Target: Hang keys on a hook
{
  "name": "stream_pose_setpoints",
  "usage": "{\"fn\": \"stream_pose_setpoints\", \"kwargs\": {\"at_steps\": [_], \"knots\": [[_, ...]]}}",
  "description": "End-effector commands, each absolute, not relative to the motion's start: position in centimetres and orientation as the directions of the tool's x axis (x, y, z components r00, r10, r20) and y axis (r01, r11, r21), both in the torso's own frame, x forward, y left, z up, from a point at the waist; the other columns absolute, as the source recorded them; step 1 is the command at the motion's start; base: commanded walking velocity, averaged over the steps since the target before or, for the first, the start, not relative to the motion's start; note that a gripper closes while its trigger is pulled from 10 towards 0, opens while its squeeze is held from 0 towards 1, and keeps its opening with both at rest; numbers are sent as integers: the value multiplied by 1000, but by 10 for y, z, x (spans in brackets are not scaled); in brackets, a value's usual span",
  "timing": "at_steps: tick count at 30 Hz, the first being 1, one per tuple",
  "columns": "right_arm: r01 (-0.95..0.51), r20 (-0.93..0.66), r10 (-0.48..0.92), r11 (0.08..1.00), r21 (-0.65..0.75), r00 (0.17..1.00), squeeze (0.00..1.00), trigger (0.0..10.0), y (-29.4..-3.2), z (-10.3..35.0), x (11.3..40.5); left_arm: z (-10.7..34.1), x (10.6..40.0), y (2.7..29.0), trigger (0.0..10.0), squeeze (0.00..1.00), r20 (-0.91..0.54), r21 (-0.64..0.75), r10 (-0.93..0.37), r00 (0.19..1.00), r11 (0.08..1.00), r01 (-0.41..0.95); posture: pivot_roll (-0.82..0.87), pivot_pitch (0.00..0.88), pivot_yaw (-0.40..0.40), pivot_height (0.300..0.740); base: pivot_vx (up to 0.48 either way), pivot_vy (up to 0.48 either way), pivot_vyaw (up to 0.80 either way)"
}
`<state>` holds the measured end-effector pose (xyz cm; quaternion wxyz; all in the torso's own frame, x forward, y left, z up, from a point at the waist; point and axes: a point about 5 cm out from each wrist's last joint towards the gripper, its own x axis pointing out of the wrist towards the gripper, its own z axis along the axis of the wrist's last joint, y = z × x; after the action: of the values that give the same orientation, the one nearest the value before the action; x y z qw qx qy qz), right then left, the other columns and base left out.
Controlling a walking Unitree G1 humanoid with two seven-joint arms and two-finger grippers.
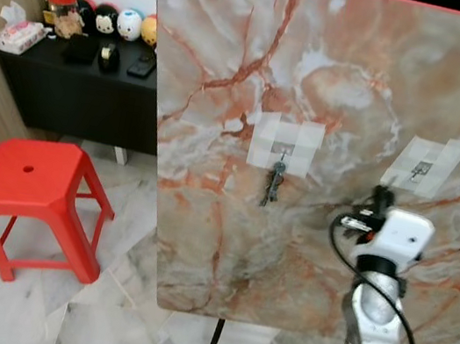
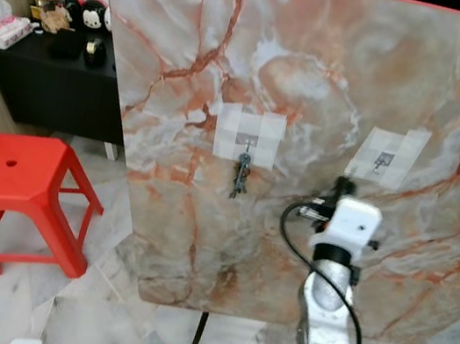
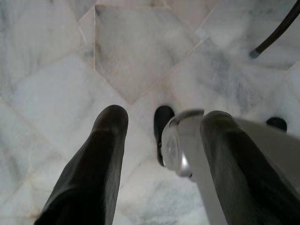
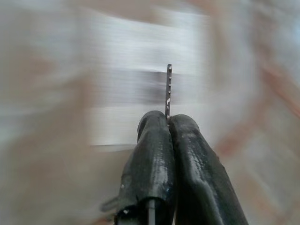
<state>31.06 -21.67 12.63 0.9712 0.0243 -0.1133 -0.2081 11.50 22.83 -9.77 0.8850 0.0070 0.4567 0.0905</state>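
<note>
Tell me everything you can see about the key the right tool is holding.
The key is a thin, silvery metal strip seen edge-on, with small notches along it. It stands straight out from between the right tool's two black fingers, which are pressed together on its lower end. Its free tip points toward a blurred white taped patch on the marble-patterned board. Its head is hidden.

The upright board (image 1: 342,94) is showing a glossy marble pattern, with matt white tape patches (image 1: 285,144) stuck on it. Metal keys (image 1: 274,183) are glinting dully. The right pincer (image 4: 168,123) is gripping a thin metal key (image 4: 168,91) between rubbery, matt black fingers (image 4: 152,154). The stool (image 1: 31,190) is looking like smooth red plastic.
</note>
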Motion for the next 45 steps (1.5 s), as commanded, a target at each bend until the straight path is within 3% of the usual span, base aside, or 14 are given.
{"fn": "stream_pose_setpoints", "kwargs": {"at_steps": [1, 5, 12, 15, 19, 29, 45], "knots": [[425, 127, -443, 893, 150, 887, 0, 10000, -222, 116, 308, -99, 111, 226, 10000, 0, -815, 93, 158, 558, 985, -143, 3, 0, -56, 740, 0, 0, 0], [352, 26, -382, 876, 330, 924, 0, 10000, -205, 106, 308, -99, 113, 224, 10000, 0, -806, 92, 155, 571, 986, -139, 4, 0, -56, 740, 0, 0, 0], [293, 132, -339, 914, 281, 931, 0, 10000, -199, 123, 310, -98, 117, 223, 10000, 0, -798, 91, 152, 583, 987, -133, 4, 0, -51, 740, 0, 0, 0], [232, 215, -252, 966, 114, 943, 0, 10000, -193, 135, 313, -97, 118, 222, 10000, 0, -796, 91, 151, 587, 987, -131, 4, 0, -51, 740, 0, 0, 0], [254, 208, -296, 945, 204, 932, 0, 10000, -198, 141, 316, -97, 120, 221, 10000, 0, -791, 90, 149, 593, 988, -129, 3, 0, -54, 740, 0, 0, 0], [239, 259, -263, 963, 121, 929, 0, 10000, -193, 150, 320, -96, 124, 218, 10000, 0, -778, 86, 147, 611, 988, -128, 6, 0, -57, 740, 0, 0, 0], [325, 269, -340, 941, 97, 901, 0, 10000, -214, 161, 335, -97, 119, 223, 10000, 0, -790, 90, 153, 593, 987, -134, 10, 0, -56, 740, 0, 0, 0]]}}
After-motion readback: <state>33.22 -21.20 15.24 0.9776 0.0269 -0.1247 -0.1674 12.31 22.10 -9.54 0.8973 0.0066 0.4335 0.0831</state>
